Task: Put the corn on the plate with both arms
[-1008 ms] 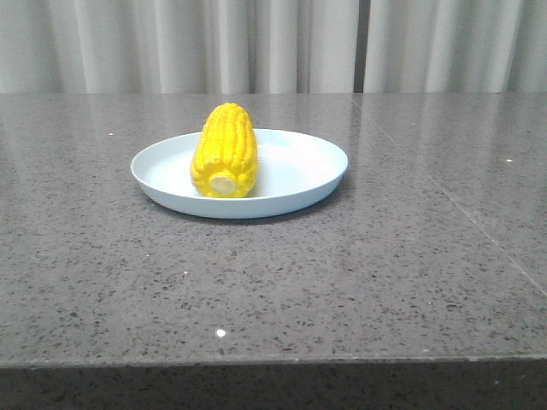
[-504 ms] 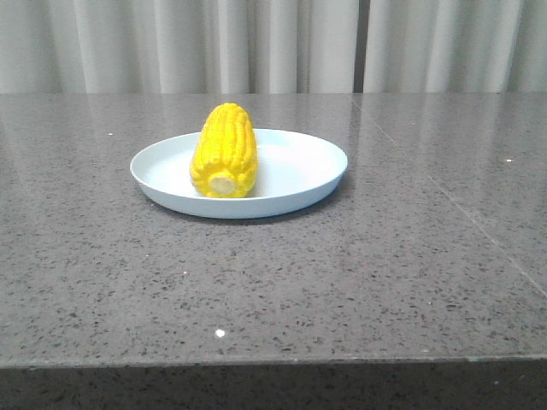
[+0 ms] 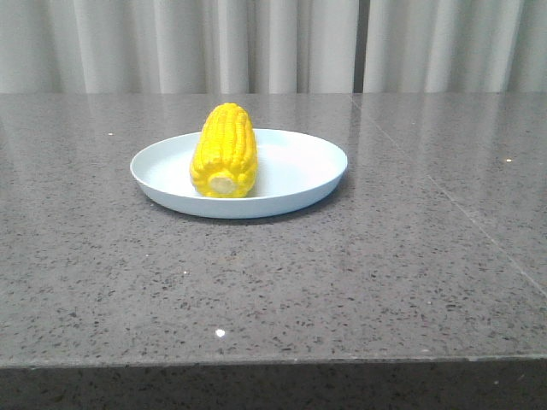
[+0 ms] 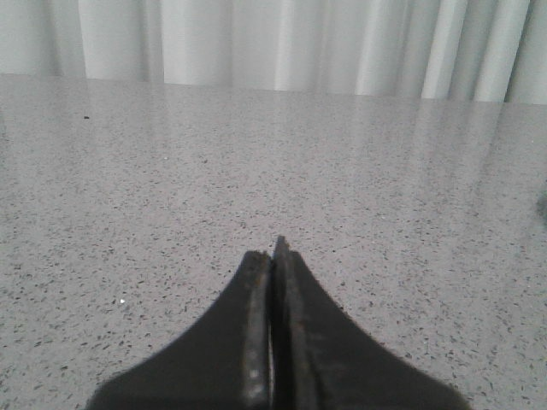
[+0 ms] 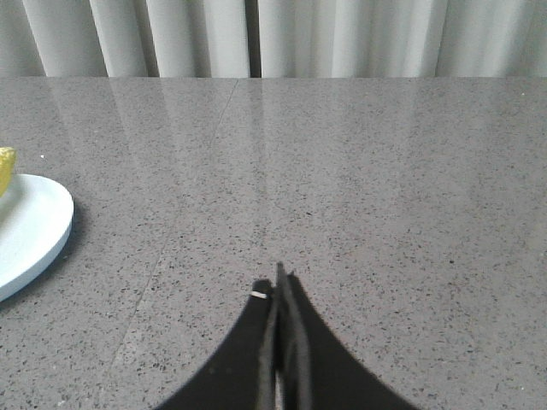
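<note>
The bright yellow corn (image 3: 225, 150) lies on the pale light-blue plate (image 3: 299, 166), its cream stub end toward the camera, in the middle of the front view. Neither arm shows in the front view. My left gripper (image 4: 272, 256) is shut and empty over bare stone in the left wrist view. My right gripper (image 5: 279, 282) is shut and empty, with the plate's rim (image 5: 38, 231) and a sliver of the corn (image 5: 5, 166) off to one side in the right wrist view.
The plate stands on a grey speckled stone table (image 3: 385, 273) whose front edge runs low across the front view. White curtains (image 3: 273, 43) hang behind the table.
</note>
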Robot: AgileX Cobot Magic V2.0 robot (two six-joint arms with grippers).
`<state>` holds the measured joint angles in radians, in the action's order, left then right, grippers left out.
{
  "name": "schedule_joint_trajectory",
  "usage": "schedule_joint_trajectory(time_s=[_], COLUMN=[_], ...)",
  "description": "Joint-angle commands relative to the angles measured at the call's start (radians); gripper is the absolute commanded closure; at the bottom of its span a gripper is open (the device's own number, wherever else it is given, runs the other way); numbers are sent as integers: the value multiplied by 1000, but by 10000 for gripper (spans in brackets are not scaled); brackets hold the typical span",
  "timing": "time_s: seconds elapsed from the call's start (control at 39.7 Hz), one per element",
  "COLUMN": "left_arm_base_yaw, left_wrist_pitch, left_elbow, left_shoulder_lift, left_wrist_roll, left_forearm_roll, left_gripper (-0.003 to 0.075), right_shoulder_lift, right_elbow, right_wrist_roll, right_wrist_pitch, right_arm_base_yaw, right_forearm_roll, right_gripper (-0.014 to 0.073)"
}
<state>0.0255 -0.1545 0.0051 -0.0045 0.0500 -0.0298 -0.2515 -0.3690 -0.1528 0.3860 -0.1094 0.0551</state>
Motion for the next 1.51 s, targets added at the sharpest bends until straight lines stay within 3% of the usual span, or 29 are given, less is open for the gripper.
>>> schedule_joint_trajectory(time_s=[0.0,0.53,0.73,1.06,1.26,1.49], left_arm_base_yaw=[4,4,4,4,4,4], left_wrist_pitch=[86,86,86,86,86,86], left_elbow=[4,4,4,4,4,4], left_shoulder_lift=[-21,-21,-21,-21,-21,-21], left_wrist_roll=[0,0,0,0,0,0], left_forearm_roll=[8,8,8,8,8,8], left_gripper=[741,741,741,741,741,741], right_shoulder_lift=[-7,-7,-6,127,220,279], right_elbow=[-23,-22,60,286,392,391], right_wrist_roll=[8,8,30,326,332,332], right_wrist_pitch=[-82,-83,-117,-247,-241,-179], right_arm_base_yaw=[2,2,21,40,40,40], right_forearm_roll=[17,17,46,-156,-220,-221], right_gripper=[662,662,662,662,662,662])
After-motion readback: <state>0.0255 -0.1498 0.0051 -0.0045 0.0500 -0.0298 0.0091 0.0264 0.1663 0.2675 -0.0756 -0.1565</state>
